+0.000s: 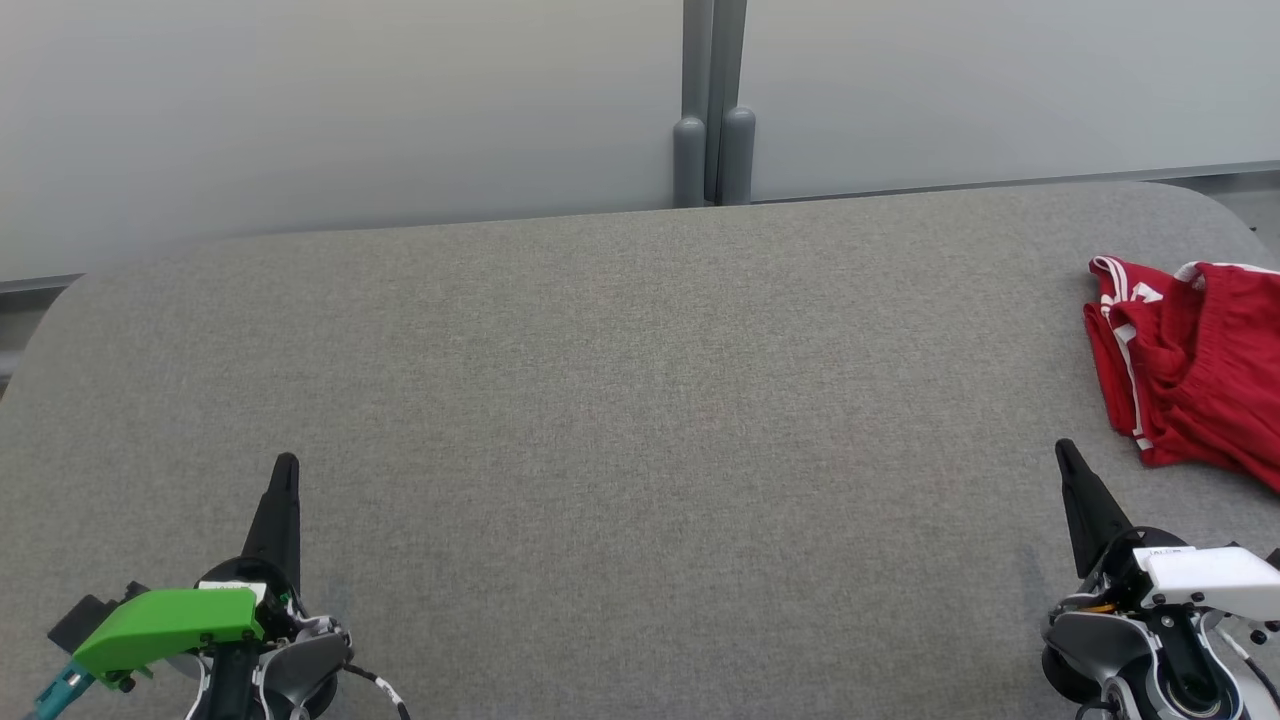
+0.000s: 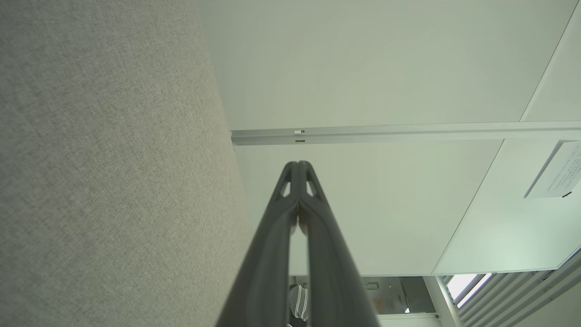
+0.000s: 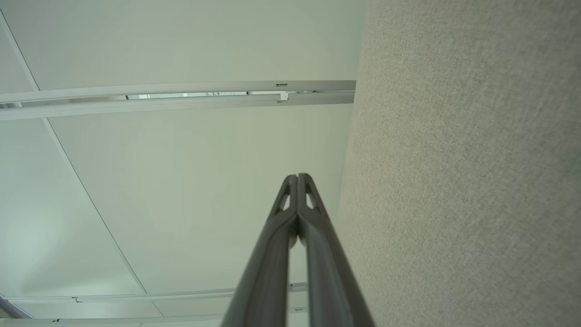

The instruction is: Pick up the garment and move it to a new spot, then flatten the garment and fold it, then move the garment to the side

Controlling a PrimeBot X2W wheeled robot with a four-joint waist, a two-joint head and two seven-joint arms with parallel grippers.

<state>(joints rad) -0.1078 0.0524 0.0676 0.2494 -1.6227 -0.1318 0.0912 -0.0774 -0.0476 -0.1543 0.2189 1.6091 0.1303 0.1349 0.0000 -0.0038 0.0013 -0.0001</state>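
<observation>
Well, the left claw (image 1: pixel 286 464) and right claw (image 1: pixel 1064 449) are closed and empty. The red shorts (image 1: pixel 1190 370) look soft and floppy; pinch the near edge.

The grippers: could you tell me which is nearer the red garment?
The right gripper, with the white housing: the red garment lies just beyond it, while the green-capped left gripper is far across the table.

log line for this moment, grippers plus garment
phase: pre-pick | garment: red, crumpled, untouched, right edge of grey table | left gripper: shut, empty | right gripper: shut, empty, nearer the garment
</observation>
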